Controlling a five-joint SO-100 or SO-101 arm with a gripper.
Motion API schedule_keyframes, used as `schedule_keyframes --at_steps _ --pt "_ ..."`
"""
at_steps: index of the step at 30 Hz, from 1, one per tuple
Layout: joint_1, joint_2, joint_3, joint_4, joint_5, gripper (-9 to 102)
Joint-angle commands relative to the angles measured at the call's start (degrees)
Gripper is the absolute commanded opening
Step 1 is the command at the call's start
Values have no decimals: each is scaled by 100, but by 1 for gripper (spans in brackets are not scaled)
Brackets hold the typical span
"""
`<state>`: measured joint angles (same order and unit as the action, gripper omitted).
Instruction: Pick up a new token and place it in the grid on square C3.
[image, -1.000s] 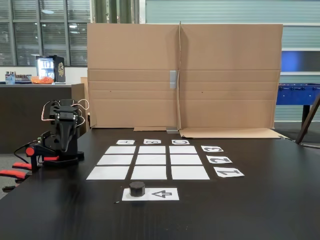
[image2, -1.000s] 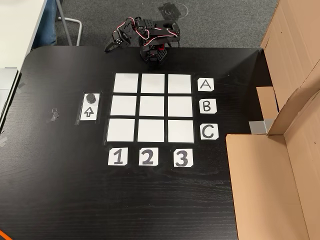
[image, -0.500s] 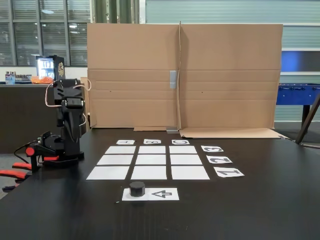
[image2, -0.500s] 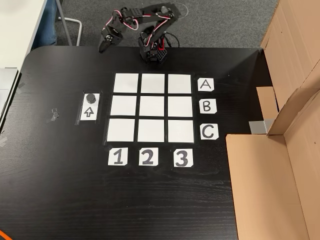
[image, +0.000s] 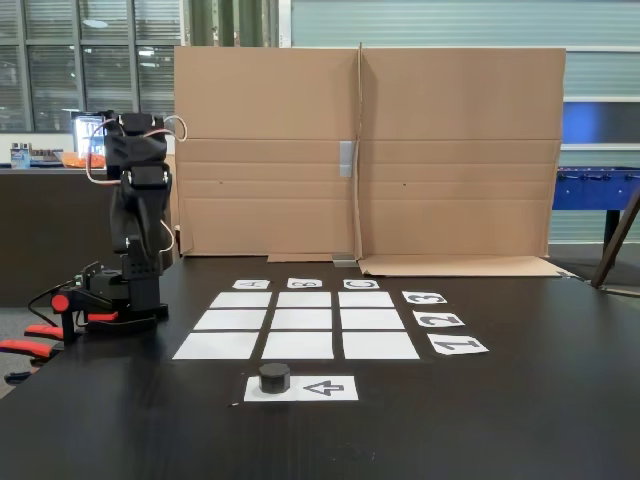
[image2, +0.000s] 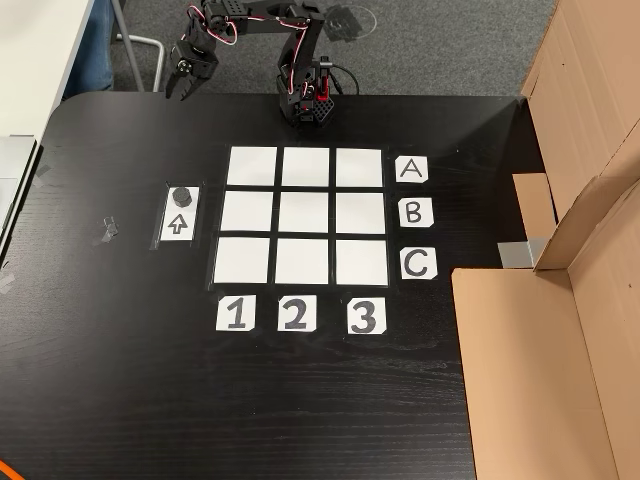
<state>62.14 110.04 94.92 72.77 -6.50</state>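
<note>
The arm (image: 140, 215) now stands raised from its folded crouch of a second ago, upper links lifted well above the base in a fixed view. In a fixed view from above, the claw (image2: 183, 88) is swung out toward ten o'clock of the base, past its spot half a second ago, over the counter's (image2: 120, 380) far edge, fingers slightly parted.
</note>
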Motion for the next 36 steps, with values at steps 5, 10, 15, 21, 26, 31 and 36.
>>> schedule_keyframes --at_steps 5,10,15,21,26,31,36 --pt "-211 -677 -1099 677 70 29" --pt "-360 -1230 -1573 949 158 31" --pt "-492 -1837 -2101 1292 264 32" --pt "-650 -2496 -2681 1582 387 32" --pt "-809 -3015 -3032 1687 448 32" --pt "-1002 -3586 -3472 1863 501 32" --pt "-1134 -4166 -3929 1925 659 33"
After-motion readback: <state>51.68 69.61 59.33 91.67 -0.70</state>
